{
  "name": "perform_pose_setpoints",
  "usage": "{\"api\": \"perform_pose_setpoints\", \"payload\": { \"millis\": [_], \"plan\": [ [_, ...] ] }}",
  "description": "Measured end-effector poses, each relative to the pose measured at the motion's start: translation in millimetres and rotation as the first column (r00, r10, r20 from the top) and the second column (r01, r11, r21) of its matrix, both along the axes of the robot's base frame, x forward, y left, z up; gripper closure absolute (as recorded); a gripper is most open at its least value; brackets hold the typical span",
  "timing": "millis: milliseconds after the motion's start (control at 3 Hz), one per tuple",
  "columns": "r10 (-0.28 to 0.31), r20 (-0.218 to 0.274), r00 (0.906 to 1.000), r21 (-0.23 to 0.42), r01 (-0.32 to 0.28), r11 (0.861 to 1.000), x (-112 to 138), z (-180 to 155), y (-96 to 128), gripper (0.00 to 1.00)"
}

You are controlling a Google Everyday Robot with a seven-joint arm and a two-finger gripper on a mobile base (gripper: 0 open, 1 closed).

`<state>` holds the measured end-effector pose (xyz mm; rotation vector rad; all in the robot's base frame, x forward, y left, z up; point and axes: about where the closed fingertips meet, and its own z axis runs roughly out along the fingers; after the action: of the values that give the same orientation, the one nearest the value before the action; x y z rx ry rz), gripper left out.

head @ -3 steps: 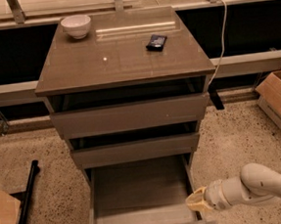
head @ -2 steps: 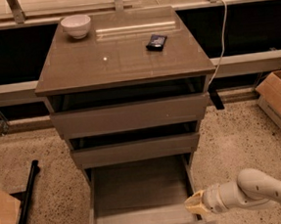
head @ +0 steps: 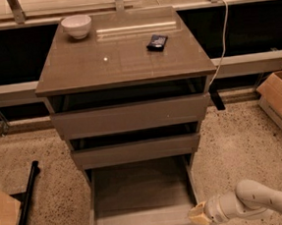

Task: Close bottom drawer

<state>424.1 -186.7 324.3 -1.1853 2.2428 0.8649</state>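
The bottom drawer (head: 140, 218) of the grey-brown cabinet (head: 122, 62) is pulled far out toward me, showing its plain grey inside, which holds nothing. It is the narrowest of the three drawers. My gripper (head: 199, 214) reaches in from the lower right on a white arm and sits at the drawer's front right corner, by the top edge of its front panel. The two drawers above, the widest (head: 131, 116) and the mid-width (head: 137, 150), stand slightly out.
A white bowl (head: 77, 26) and a small dark packet (head: 156, 42) lie on the cabinet top. A cardboard box (head: 281, 104) stands on the floor at right. A black stand (head: 28, 201) and another box corner (head: 2, 218) are at lower left. A white cable (head: 222, 43) hangs at right.
My gripper and arm have moved down along the drawer's front right corner. The drawer stands as far out as before.
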Motion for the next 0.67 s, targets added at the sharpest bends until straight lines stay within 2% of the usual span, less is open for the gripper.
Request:
{"api": "perform_pose_setpoints", "payload": {
  "millis": [333,667],
  "plan": [
    [0.000,-0.005,1.0000,-0.001,0.000,1.000,-1.6,-2.5,-0.3,1.00],
    [0.018,-0.016,0.9997,-0.028,-0.018,0.999,-2.2,-14.1,1.1,1.00]
  ]
}}
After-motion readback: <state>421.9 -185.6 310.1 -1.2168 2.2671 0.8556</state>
